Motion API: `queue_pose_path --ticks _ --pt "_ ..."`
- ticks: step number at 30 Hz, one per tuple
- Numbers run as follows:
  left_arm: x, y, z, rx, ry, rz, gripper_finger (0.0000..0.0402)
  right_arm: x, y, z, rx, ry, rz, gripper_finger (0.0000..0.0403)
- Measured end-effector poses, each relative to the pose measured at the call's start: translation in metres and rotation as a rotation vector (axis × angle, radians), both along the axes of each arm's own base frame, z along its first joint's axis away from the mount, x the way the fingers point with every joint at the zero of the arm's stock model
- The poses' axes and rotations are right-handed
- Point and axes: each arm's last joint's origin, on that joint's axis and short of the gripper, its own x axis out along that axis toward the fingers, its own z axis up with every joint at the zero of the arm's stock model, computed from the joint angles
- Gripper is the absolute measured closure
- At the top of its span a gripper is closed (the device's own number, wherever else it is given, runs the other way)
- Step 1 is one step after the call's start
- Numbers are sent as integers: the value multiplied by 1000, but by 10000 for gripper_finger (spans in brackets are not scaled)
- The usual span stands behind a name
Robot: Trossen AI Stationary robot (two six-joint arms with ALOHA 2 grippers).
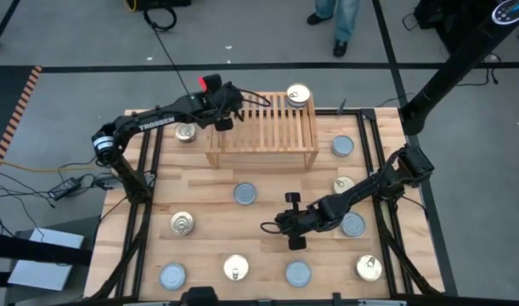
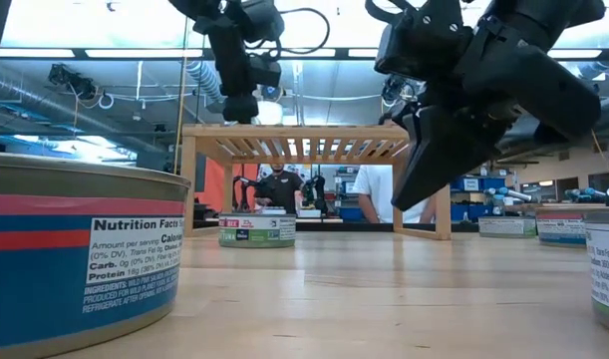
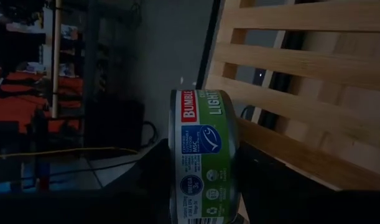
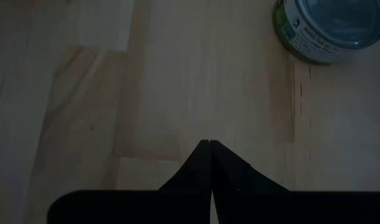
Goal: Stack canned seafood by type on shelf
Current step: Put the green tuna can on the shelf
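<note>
Tins lay scattered across the plank table [image 1: 267,217], each resting flat with its lid up and its short axis vertical. From the table's centre in the high view, the shelf [image 1: 263,129] stood at 12 o'clock, its long axis running 9 to 3 and its slats running 12 to 6.

1 golden-lidded tin [image 1: 298,95] sat on the shelf top at its 1 o'clock corner. The left gripper [image 1: 224,113] was at the shelf's 10 o'clock corner, over the slatted top, its fingers clamped on a green-labelled tin [image 3: 204,155]. In the left wrist view that tin was gripped across its flat faces, its label wall showing between the dark fingers, beside the slats; whether it touched the wood I could not tell.

Just off the shelf's 9 o'clock end lay another golden tin [image 1: 186,132], under the left arm.

The right gripper [image 1: 284,220] hung at about 5 o'clock from centre, empty, its fingers pressed together above bare wood. A silvery-blue tin [image 1: 245,194] lay just beyond it between 1 and 2 o'clock from the fingertips in the right wrist view.

Along the 6 o'clock edge lay 4 tins. Other tins lay at 8 o'clock [image 1: 182,223], at 4 o'clock [image 1: 352,224] and at 2 o'clock [image 1: 342,145].
</note>
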Motion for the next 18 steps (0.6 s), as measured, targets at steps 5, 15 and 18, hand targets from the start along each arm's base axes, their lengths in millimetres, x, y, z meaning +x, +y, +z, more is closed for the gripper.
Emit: queue_pose_path --ticks 5,15,18 --pt "-1 -3 -1 -10 22 -5 241 -1 -2 -3 -2 4 -3 393" --pt "1 -8 -2 -3 44 -9 173 -1 -1 -3 15 -1 5 393" --pt "3 -11 -2 4 46 -13 172 -1 -1 -3 16 -1 6 393"
